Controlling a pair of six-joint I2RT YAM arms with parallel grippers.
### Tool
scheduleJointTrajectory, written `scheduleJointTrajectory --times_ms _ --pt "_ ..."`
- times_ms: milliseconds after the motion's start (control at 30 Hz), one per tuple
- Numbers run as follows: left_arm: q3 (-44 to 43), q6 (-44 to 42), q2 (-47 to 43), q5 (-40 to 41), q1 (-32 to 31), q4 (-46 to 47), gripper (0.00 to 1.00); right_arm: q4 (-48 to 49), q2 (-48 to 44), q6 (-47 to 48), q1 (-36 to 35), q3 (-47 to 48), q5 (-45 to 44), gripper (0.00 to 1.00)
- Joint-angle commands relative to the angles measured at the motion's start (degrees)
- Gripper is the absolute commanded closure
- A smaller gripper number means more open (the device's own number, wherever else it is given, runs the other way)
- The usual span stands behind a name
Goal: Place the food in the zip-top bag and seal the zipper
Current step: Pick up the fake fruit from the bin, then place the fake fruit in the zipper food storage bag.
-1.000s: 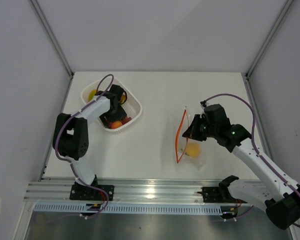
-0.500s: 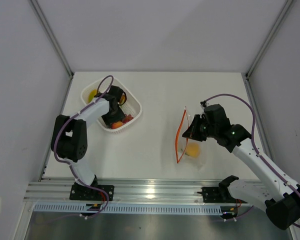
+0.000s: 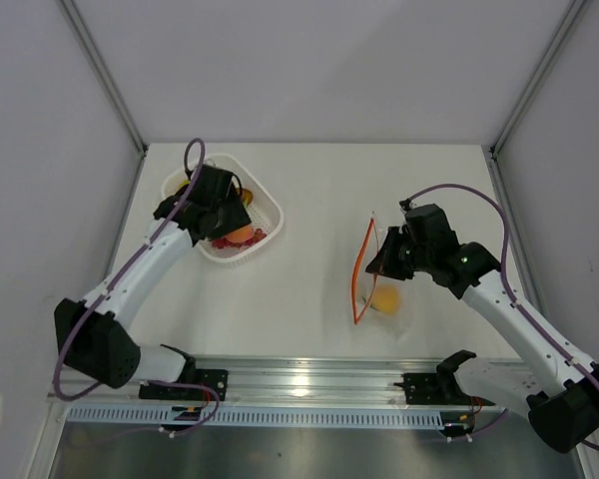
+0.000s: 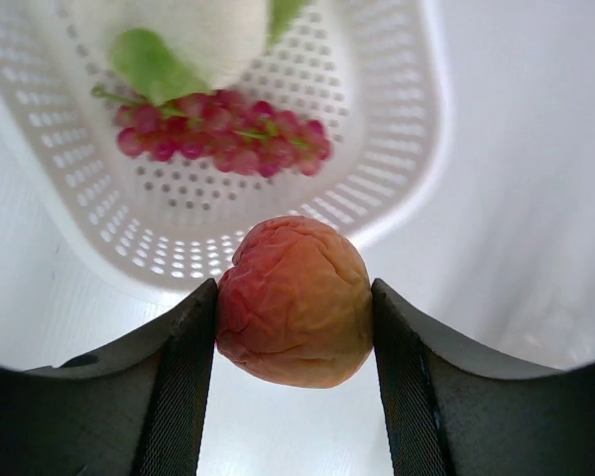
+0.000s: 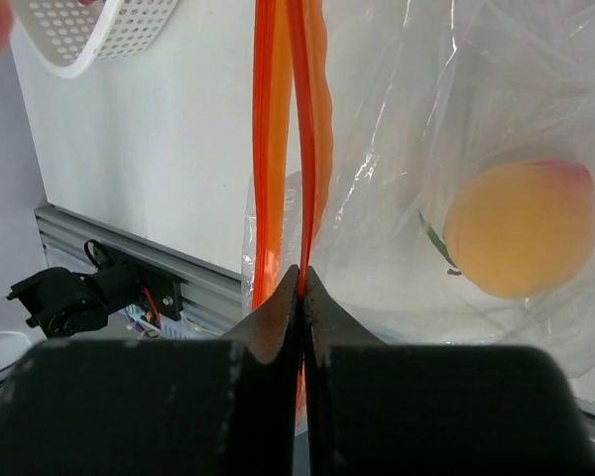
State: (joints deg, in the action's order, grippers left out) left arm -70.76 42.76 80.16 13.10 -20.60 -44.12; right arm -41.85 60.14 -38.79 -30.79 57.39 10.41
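Bare counter [image 3: 309, 269] lies open between the white mesh basket [image 4: 397, 149] and the zip-top bag [image 3: 384, 289], which sits well right of the basket. My left tool [image 4: 294, 315] grips the wrinkled, reddish peach-coloured piece [image 4: 293, 288] over the basket's rim, jaws partway apart around it. My right tool [image 5: 299, 288] is pinched tight on the red-orange zipper [image 5: 278, 119]. A yellow peach [image 5: 521, 228] lies inside the bag.

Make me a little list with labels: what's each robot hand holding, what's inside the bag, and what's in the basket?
left hand: gripping the peach-coloured piece over the white basket
right hand: pinched shut on the zipper
bag: clear, holds one yellow fruit
in the basket: red grape cluster, white-and-green piece
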Motion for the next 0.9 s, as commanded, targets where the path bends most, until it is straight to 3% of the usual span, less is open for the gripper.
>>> scheduleJointTrajectory --times_ms 0,167,367,600,867 --pt "0.5 -7.2 -7.4 -4.8 -4.0 3.8 0.99 -1.0 -0.1 0.5 -0.2 2.3 -1.5 1.0" --pt "4.0 -11.3 -16.8 -15.2 -13.1 12.6 0.99 -1.2 -1.2 -0.1 -0.2 2.6 -2.3 1.0" --pt "12.3 -7.7 -19.3 -29.2 -20.6 24.9 0.99 -1.3 0.1 -0.1 -0.4 3.3 -1.9 1.0" --pt "16.4 -3.5 -15.8 -40.4 -25.5 42.8 1.0 -1.0 -0.5 -0.9 -0.8 2.4 -2.2 1.0" --pt "15.2 -0.3 -7.9 -45.9 -28.4 53.3 0.99 -1.1 -0.9 -2.5 -1.6 3.8 -1.4 1.0"
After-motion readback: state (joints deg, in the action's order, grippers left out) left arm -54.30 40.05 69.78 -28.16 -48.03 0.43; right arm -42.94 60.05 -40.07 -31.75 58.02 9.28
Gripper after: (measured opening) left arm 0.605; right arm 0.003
